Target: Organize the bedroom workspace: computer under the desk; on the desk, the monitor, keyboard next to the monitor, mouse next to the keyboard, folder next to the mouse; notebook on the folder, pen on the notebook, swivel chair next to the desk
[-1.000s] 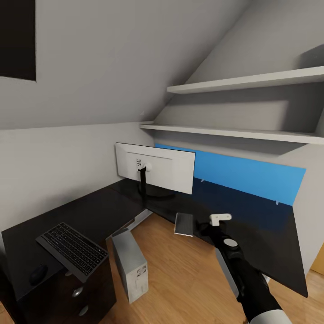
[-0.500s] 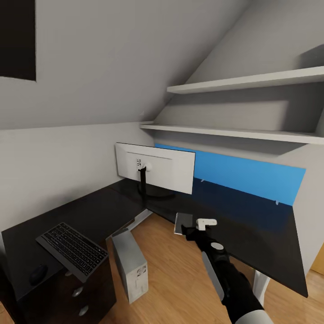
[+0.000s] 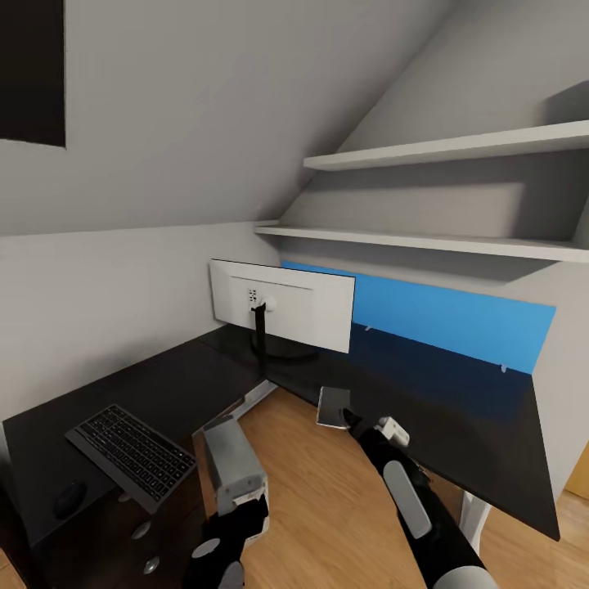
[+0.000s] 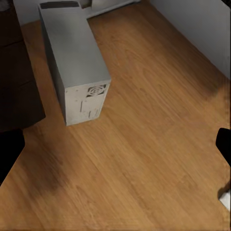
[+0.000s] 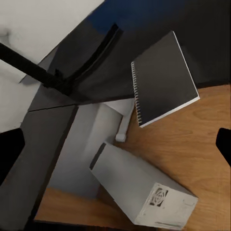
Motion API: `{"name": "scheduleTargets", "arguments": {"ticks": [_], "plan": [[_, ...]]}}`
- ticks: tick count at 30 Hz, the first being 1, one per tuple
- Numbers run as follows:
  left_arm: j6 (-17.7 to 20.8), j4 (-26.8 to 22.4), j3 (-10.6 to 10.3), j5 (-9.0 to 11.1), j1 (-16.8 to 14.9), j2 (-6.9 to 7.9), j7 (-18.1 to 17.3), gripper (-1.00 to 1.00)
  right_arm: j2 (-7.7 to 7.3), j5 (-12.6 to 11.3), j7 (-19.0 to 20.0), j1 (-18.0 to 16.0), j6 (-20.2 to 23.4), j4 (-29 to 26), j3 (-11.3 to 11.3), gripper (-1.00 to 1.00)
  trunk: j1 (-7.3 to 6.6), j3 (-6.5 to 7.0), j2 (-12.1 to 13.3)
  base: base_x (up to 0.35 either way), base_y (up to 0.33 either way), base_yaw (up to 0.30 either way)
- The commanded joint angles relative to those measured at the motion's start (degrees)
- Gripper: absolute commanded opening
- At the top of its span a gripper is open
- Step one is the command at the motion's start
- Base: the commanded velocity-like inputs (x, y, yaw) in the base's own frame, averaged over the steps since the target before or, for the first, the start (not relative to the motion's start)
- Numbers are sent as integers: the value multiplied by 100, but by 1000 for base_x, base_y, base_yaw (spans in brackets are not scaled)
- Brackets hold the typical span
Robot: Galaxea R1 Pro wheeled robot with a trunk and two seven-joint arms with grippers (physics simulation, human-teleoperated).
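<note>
On the left end of the surface [image 3: 188, 384] we have the mouse [image 3: 69, 496] just beside the keyboard [image 3: 131, 454], the computer [image 3: 236, 470] standing on the wood floor [image 3: 327, 499] in the knee space under it, and our left pincer [image 3: 237, 515] hanging low in front of the tower, its opening impossible to tell. Further right the monitor [image 3: 282, 304] sits at the corner showing its white back, and the notebook [image 3: 334, 406] overhangs the front edge, which probably leaves the lip free to pinch. Right pincer [image 3: 353, 423] is at that notebook's near corner, looks unclamped with nothing held; contact unclear, and the blue panel [image 3: 458, 323] runs along the wall behind.
</note>
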Motion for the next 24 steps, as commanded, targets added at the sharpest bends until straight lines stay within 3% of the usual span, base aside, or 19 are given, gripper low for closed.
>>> {"name": "scheduleTargets", "arguments": {"ticks": [1, 3, 8, 11, 17, 24], "plan": [[28, -23, -8, 47, -11, -9, 40, 100, -1, -75, -44, -3, 14, -10, -57, 100, 1, -8, -6, 0, 0, 0], [43, -43, -6, 47, -21, -17, 26, 100, -2, -111, -44, -3, 18, -8, -237, 100, 1, -8, -6, 0, 0, 0], [32, -75, 0, 48, -29, 5, 9, 100, 8, -143, -44, -3, 20, -6, -405, 100, 1, -8, -6, 0, 0, 0], [25, -169, -3, 48, -31, 15, 10, 100, 15, -149, -44, -3, 20, -6, -431, 100, 1, -8, -6, 0, 0, 0], [25, -799, -15, 48, -32, 79, 24, 100, 31, -154, -41, -3, 13, -1, -432, 100, 1, -8, -6, 0, 0, 0], [25, -990, -19, 48, -31, 221, 30, 100, 32, -154, -41, -3, 7, 3, -430, 100, 154, -134, -286, 0, 0, 0]]}}
